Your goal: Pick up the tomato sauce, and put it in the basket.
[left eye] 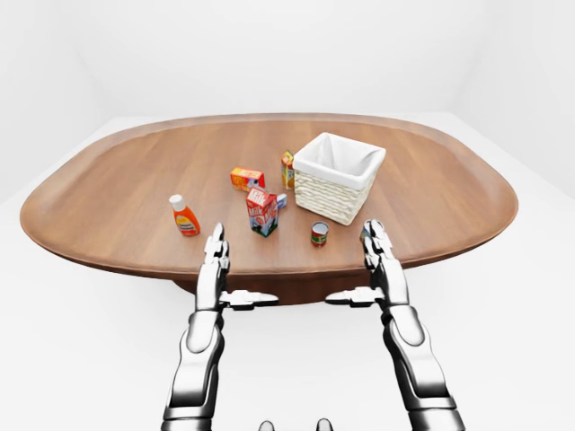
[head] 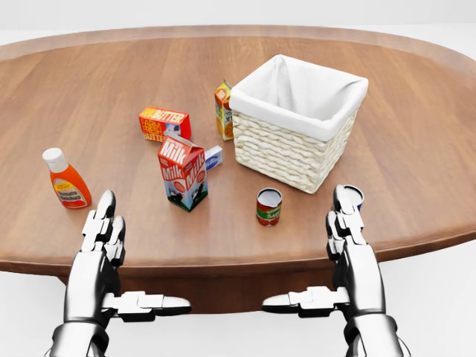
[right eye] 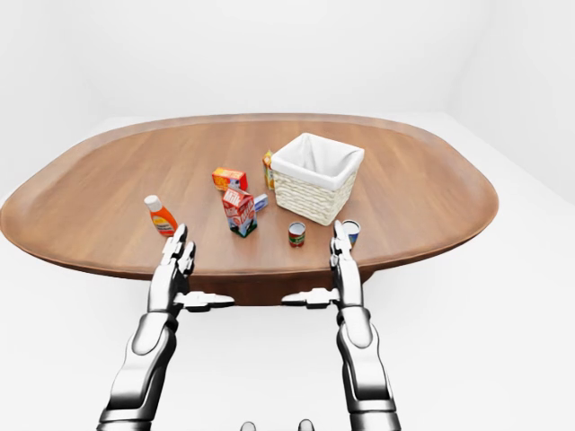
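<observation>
Both hands' fingers spread, tomato sauce untouched.

From my seat, only two labels read clearly in the head view: "Milk" in white letters on the red upper panels of the milk carton, and "BUTTER" in yellow across the orange butter box. I see dark print on the white label of the orange bottle, and markings on the small red can and the juice carton, but all of those are too small for me to make out
</observation>
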`<state>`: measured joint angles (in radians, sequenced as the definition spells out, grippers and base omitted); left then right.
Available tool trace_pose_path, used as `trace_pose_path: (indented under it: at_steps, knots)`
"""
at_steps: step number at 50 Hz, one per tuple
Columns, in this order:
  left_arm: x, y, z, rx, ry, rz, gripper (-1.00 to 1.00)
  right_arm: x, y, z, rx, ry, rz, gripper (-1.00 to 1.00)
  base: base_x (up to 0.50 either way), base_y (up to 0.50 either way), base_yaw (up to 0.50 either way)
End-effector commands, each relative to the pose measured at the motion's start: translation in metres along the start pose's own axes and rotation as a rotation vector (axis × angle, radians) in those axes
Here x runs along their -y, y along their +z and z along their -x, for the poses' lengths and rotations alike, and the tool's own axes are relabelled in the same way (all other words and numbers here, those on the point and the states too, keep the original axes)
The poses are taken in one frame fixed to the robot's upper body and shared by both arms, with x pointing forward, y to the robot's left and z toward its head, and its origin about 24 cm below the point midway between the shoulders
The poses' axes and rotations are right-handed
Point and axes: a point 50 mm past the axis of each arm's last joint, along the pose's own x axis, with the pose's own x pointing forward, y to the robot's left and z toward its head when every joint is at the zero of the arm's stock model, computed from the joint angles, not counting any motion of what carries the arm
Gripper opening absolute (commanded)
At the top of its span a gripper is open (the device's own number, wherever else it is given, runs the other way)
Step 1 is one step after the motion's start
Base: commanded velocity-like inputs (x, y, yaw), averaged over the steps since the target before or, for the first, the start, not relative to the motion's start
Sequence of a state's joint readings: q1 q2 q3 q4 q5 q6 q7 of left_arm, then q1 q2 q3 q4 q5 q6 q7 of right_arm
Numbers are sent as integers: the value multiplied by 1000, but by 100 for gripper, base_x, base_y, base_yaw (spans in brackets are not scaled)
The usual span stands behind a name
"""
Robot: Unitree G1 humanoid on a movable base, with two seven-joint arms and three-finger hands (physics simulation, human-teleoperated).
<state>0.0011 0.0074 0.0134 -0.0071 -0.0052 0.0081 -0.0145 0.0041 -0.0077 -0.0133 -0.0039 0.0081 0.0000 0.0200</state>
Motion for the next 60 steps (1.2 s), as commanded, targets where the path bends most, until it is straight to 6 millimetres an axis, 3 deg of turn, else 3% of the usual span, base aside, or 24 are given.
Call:
trace_pose_path:
  at_steps: [1, 19, 44, 60]
  knots:
    - [-6, 2, 1, -5, -2, -7, 100, 6, 1, 3, 5, 15, 0, 100, 0, 0, 0]
    - [-5, 17, 5, 27, -5, -27, 100, 7, 11, 4, 4, 17, -10, 100, 0, 0, 0]
    - [-4, 57, 16, 199, 3, -51, 100, 14, 65, 9, 228, -1, -8, 100, 0, 0, 0]
    - [-3, 65, 19, 232, 0, -55, 100, 13, 69, 12, 248, 20, 4, 100, 0, 0, 0]
